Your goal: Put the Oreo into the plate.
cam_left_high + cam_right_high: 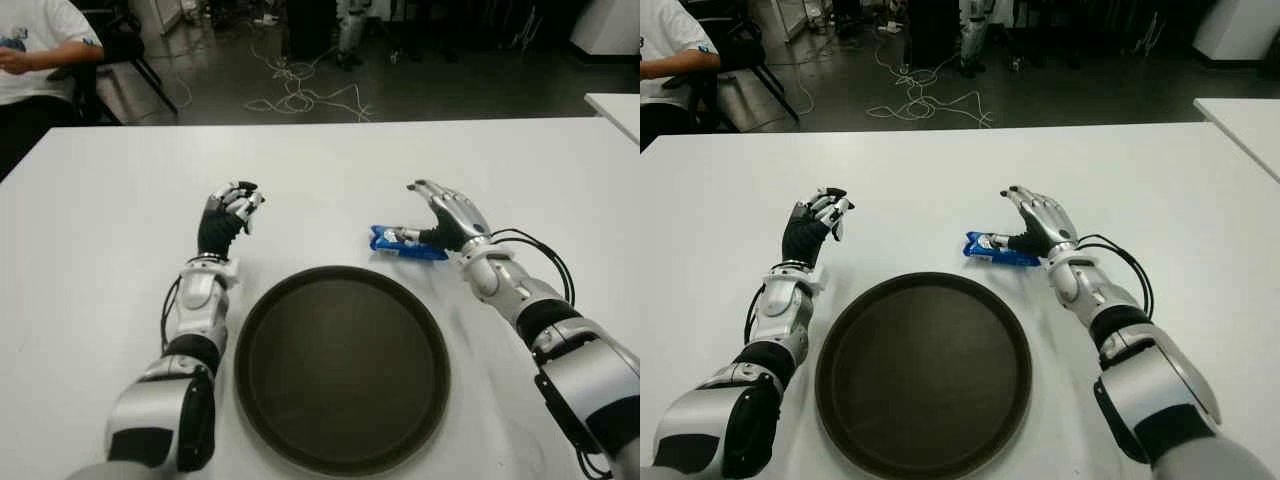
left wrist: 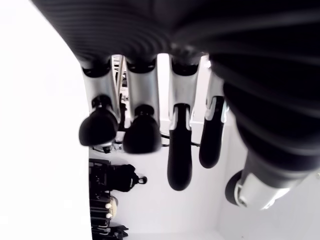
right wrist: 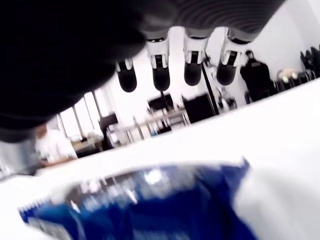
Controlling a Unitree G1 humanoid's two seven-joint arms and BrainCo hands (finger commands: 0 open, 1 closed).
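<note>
**Oreo pack on the worktop beside the right robot hand, plate empty**

Nearest, low in the centre of the eye views, sits a round dark plate (image 1: 342,368) with a raised rim, nothing in it. It lies on the white worktop (image 1: 100,220), between the two forearms that enter from the lower corners.

Just past the plate's far rim, a little right of centre, the blue Oreo pack (image 1: 405,243) lies flat on the worktop, outside the plate. Pale printing shows on the wrapper, but no word of it can be read in any view. The right robot hand (image 1: 447,212) is at the pack's right end, fingers spread and reaching over it, the thumb low against the wrapper; the fingers are not closed around it. In the right wrist view the blue wrapper (image 3: 150,205) fills the lower part, with the fingertips (image 3: 161,77) held apart above it.

The left robot hand (image 1: 230,213) shows left of centre, beyond the plate's left edge, fingers loosely bent and holding nothing.

Farther off, past the worktop's far edge, cables (image 1: 300,95) trail on a dark floor, and a seated person in a white shirt (image 1: 35,45) appears in the upper left corner.
</note>
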